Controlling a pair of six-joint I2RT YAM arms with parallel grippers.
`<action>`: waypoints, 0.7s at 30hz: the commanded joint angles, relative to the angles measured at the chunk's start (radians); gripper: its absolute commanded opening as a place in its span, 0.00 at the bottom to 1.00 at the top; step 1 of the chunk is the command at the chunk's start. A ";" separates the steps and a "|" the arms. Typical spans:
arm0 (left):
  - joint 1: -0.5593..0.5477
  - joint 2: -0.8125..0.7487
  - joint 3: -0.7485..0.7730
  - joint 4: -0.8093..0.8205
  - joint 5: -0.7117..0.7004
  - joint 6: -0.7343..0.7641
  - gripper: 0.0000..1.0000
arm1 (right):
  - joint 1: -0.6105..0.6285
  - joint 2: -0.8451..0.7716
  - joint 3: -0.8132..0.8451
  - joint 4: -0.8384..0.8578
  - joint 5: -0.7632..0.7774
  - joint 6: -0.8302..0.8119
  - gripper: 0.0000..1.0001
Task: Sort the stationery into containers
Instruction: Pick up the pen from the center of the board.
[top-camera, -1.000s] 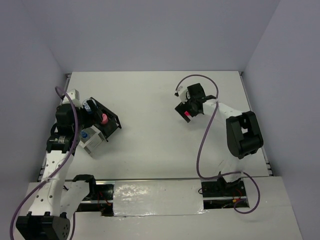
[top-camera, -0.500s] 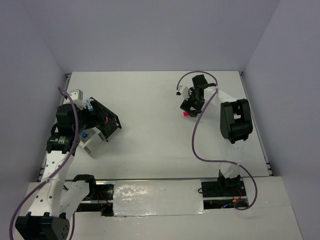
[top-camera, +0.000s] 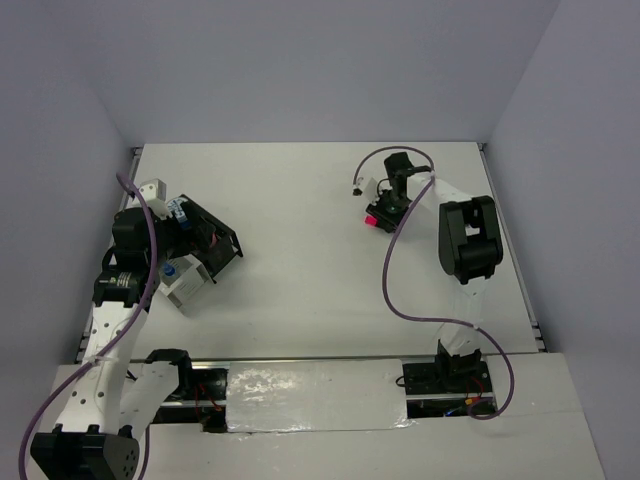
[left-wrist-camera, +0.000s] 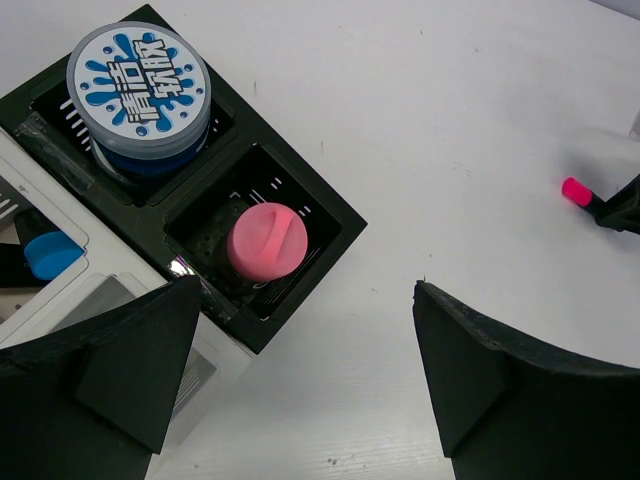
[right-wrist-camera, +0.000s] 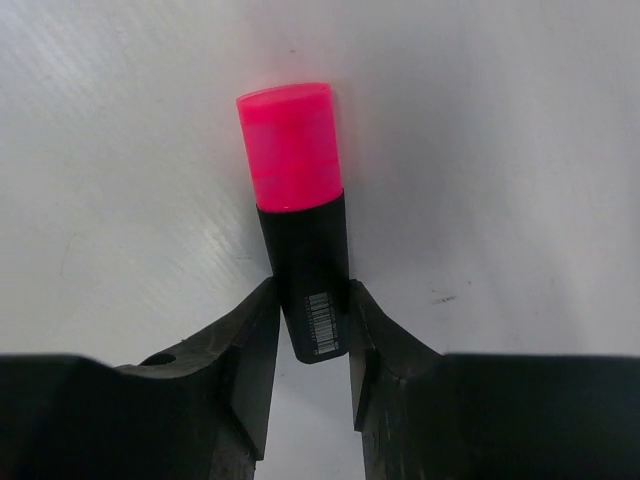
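A short black marker with a pink cap (right-wrist-camera: 292, 150) lies on the white table, and my right gripper (right-wrist-camera: 310, 300) is shut on its black barrel. In the top view that marker (top-camera: 371, 219) is right of the table's centre under the right gripper (top-camera: 385, 208). My left gripper (left-wrist-camera: 308, 300) hangs open above the containers' black box (left-wrist-camera: 330, 215). One compartment holds a blue-white patterned tub (left-wrist-camera: 138, 78), the other a pink cylinder (left-wrist-camera: 266, 240). A blue-capped marker (left-wrist-camera: 50, 255) sits in the joined white-grey box (left-wrist-camera: 120, 300).
The containers (top-camera: 222, 243) stand at the table's left side, turned at an angle, close to the left wall. A purple cable (top-camera: 392, 270) loops from the right arm over the table. Grey walls close in the table at the back and sides.
My right gripper has come down over the pink-capped marker and shut on it. The left gripper has shifted slightly over the black box and stays open.
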 joint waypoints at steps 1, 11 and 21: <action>-0.002 -0.011 0.030 0.033 0.002 0.031 0.99 | 0.015 0.051 0.082 -0.138 -0.126 0.001 0.14; -0.001 -0.022 0.030 0.111 0.125 -0.024 0.99 | 0.156 -0.213 -0.089 0.152 -0.214 0.450 0.00; -0.083 -0.007 -0.055 0.470 0.302 -0.526 0.99 | 0.550 -0.633 -0.411 0.605 0.218 1.226 0.00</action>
